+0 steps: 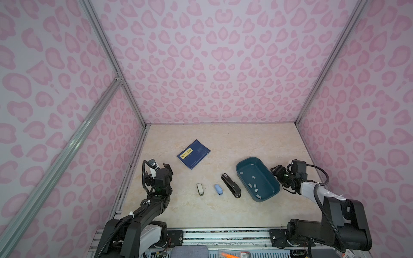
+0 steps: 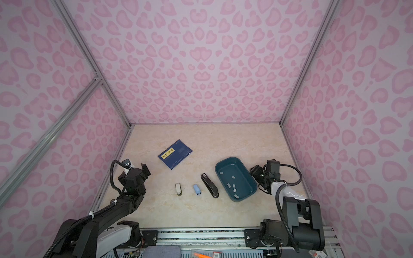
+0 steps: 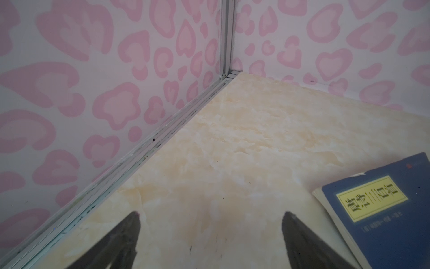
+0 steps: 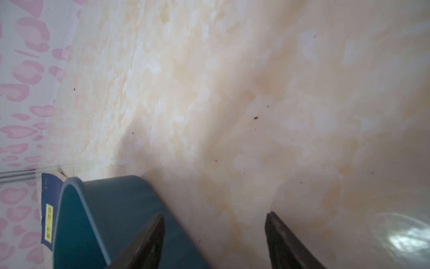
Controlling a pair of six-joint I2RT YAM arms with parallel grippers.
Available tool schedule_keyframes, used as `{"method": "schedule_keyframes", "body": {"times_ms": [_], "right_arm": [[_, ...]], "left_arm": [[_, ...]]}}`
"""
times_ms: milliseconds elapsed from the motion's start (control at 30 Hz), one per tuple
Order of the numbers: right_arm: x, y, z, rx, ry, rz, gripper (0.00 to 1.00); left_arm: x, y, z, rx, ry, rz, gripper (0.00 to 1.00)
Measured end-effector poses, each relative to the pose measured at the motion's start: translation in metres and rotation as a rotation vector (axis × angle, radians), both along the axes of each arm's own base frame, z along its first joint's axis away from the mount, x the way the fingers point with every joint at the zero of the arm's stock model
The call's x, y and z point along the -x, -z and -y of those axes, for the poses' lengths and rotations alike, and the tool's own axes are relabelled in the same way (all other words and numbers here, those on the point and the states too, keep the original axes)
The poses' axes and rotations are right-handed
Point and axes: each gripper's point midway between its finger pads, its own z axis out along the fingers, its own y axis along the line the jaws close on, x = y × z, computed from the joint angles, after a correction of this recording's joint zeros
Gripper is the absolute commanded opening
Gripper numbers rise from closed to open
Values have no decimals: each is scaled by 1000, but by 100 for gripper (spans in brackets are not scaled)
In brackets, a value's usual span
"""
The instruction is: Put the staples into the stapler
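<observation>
Right claw [image 4: 214, 216] is hovering spread & empty beside the teal tray [image 1: 248, 165], lower right in both top views. The staples [image 1: 254, 185] are lying loose inside it. Left claw [image 3: 210, 215] is spread too. Imo it should be going over the rim and pinching one strip by its long edges. The black stapler [image 1: 231, 185] is sitting just left of the tray.

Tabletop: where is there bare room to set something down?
Crowded: white stapler, blue stapler and black stapler in a row, close beside the teal tray. Bare: table between blue book, tray and back wall; also the near strip between that row and the front rail.
</observation>
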Motion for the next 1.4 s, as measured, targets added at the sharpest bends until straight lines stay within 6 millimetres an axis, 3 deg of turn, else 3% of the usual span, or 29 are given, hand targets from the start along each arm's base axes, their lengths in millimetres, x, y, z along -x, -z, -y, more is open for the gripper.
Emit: {"method": "schedule_keyframes", "body": {"times_ms": [133, 267, 333, 433, 500, 633, 700, 733, 767, 867, 933, 1033, 1400], "right_arm": [[-10, -43, 30, 232, 84, 148, 81], [-4, -63, 42, 486, 101, 263, 83], [1, -61, 44, 639, 90, 304, 87], [1, -36, 40, 799, 4, 271, 89], [-6, -37, 45, 876, 12, 263, 90], [-40, -62, 55, 884, 49, 361, 95], [-43, -45, 63, 856, 51, 392, 95], [-38, -22, 60, 836, -4, 330, 96], [-36, -12, 53, 816, -56, 301, 99], [-58, -42, 36, 835, -66, 430, 100], [-60, -44, 26, 840, -94, 441, 99], [-63, -54, 30, 858, -63, 454, 100], [-62, -53, 32, 878, -56, 434, 100]], "left_arm": [[-8, 1, -4, -31, -8, 8, 96], [-16, -6, 1, -46, 37, 43, 96], [-14, -7, -5, -39, 37, 73, 96], [-17, 6, -14, -21, 43, 67, 96], [-24, 9, -12, -6, 78, 57, 96], [-50, 13, 8, 16, 223, 53, 96], [-59, 13, 14, 20, 266, 41, 97], [-63, 10, 17, 20, 286, 48, 97], [-64, 9, 20, 18, 302, 48, 97], [-67, 10, 24, 22, 330, 41, 97], [-68, 10, 26, 22, 342, 40, 97], [-68, 11, 27, 20, 345, 34, 97], [-68, 11, 29, 12, 354, 28, 97]]}}
